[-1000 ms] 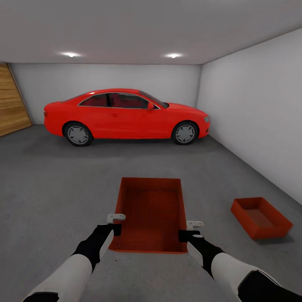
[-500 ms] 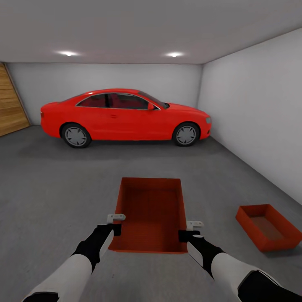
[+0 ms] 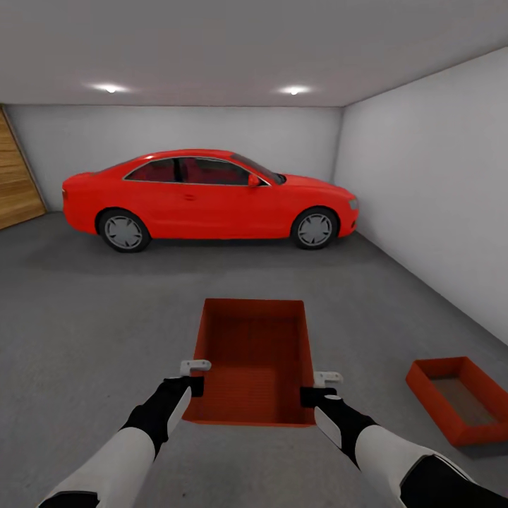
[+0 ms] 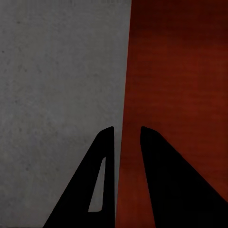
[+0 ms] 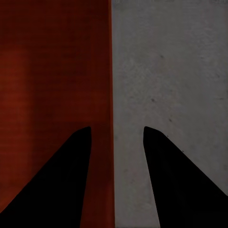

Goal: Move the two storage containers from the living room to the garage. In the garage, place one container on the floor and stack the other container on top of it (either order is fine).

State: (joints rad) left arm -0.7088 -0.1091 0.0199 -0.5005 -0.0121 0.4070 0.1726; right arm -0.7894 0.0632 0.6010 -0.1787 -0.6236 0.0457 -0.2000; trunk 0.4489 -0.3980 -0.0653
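Orange-red containers (image 3: pixel 255 360), mottled grey floor (image 3: pixel 92 317), red car (image 3: pixel 204 197), white walls (image 3: pixel 430 183)

The whole head view has shifted a little, so the camera has moved forward with the robot; the things themselves did not move on their own. The second container on the floor (image 3: pixel 462 406) now sits lower and further to the right in the picture than one second ago, close to the right edge. The red car (image 3: pixel 208 196) reaches a bit more to the left, and less of the wooden door (image 3: pixel 17 180) at the left edge is visible. The left ceiling light (image 3: pixel 109 88) has also slid slightly to the left.
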